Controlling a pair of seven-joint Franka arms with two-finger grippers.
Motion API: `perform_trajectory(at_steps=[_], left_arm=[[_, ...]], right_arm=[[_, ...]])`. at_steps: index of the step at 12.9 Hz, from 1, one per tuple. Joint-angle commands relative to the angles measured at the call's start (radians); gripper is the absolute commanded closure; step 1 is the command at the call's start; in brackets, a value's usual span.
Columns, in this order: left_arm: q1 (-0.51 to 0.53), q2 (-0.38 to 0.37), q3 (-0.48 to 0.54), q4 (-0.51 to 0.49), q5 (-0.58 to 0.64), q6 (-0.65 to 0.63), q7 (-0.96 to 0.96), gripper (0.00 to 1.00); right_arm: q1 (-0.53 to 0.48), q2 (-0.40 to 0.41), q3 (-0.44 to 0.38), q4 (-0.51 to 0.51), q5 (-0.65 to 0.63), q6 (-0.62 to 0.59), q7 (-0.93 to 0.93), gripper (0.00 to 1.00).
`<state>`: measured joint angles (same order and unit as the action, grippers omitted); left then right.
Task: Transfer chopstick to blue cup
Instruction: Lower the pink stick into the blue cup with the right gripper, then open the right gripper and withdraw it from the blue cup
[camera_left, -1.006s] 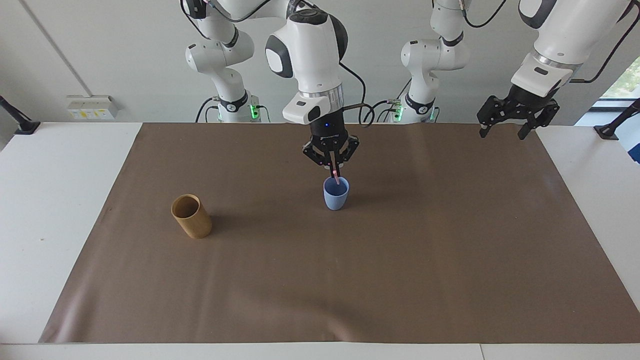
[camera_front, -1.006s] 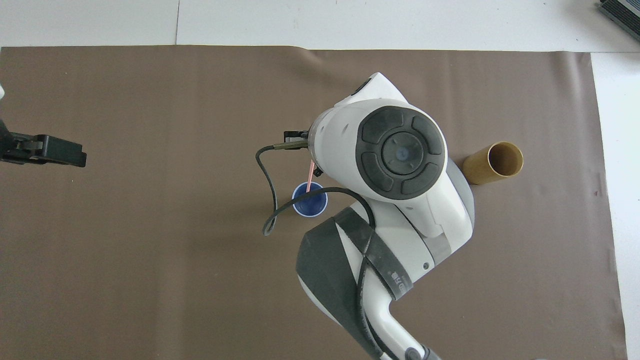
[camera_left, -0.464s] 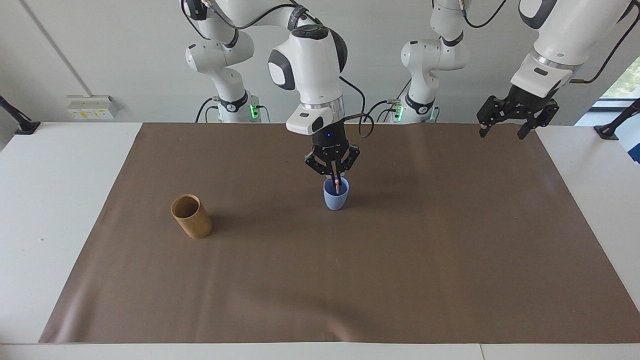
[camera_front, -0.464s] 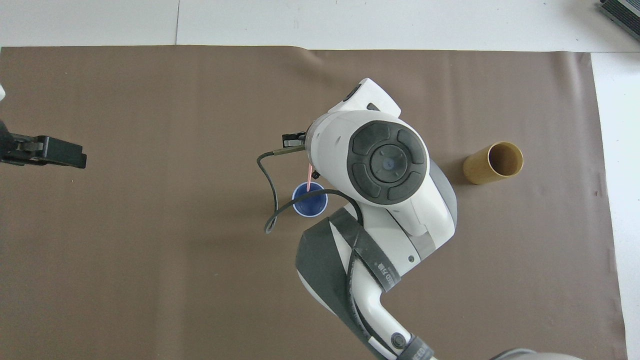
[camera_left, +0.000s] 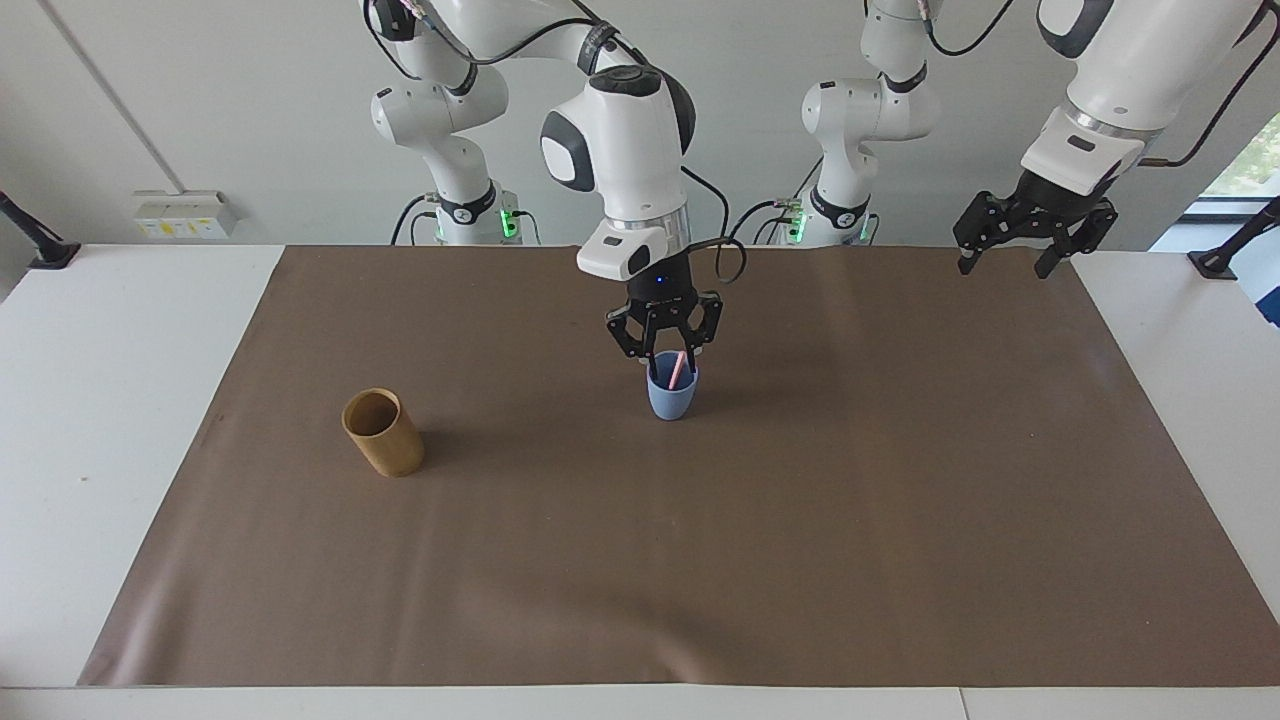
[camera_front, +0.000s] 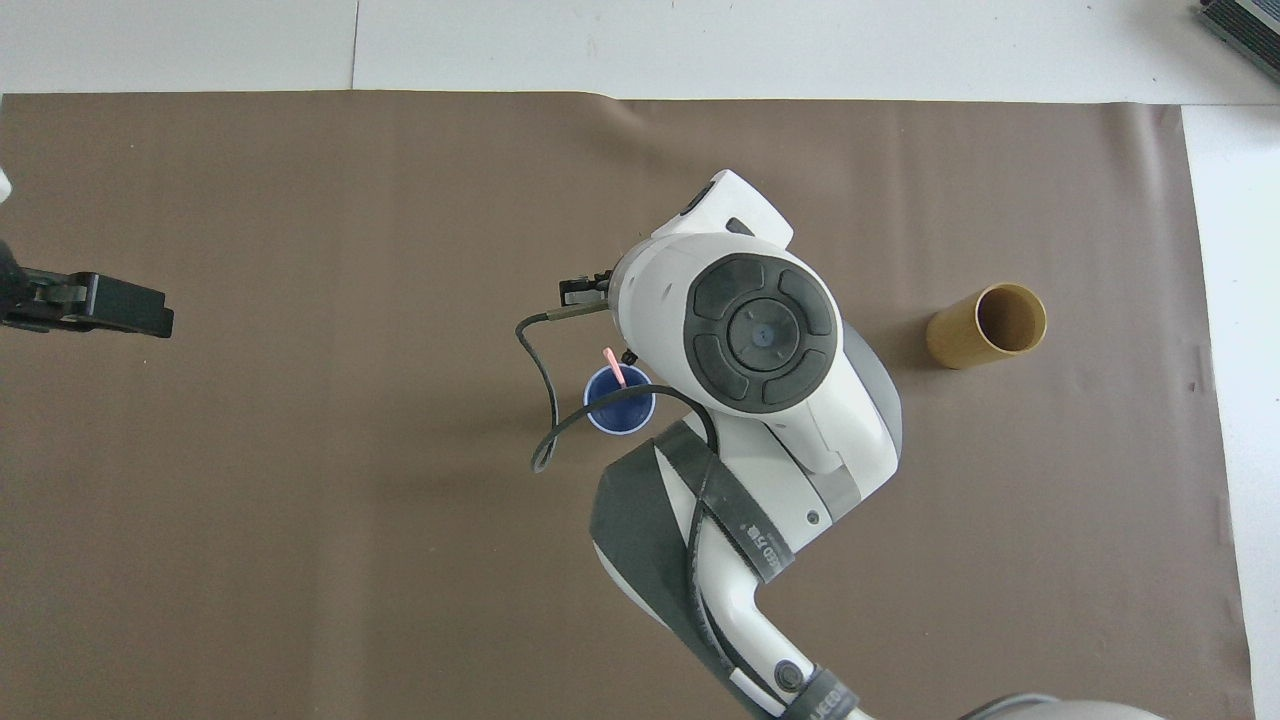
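Note:
The blue cup stands upright in the middle of the brown mat. The pink chopstick rests in it, leaning, with its top end poking above the rim. Just above the cup hangs my right gripper, open, its fingers spread to either side of the chopstick's top. From overhead, the cup and the chopstick's tip show beside the right arm, which hides its gripper. My left gripper waits open in the air over the mat's edge at the left arm's end, and it shows again in the overhead view.
A taller tan-brown cup stands on the mat toward the right arm's end, slightly farther from the robots than the blue cup. A black cable loops off the right wrist over the blue cup.
The right gripper came down over the blue cup with the chopstick, then opened its fingers. The chopstick now leans in the cup on its own. The left arm stayed put.

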<state>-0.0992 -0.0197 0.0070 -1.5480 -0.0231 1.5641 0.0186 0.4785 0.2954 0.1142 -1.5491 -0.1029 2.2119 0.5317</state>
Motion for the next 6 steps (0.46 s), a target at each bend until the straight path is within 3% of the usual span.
perform_trajectory(at_steps=[1, 6], left_arm=[[0.016, 0.009, -0.012, 0.025, 0.003, -0.027, 0.014, 0.0], [0.016, 0.009, -0.012, 0.025, 0.002, -0.027, 0.014, 0.0]], right_arm=[[-0.004, -0.021, 0.004, -0.023, -0.021, 0.017, 0.002, 0.0], [-0.07, -0.105, -0.005, -0.002, -0.014, -0.128, 0.001, 0.0]])
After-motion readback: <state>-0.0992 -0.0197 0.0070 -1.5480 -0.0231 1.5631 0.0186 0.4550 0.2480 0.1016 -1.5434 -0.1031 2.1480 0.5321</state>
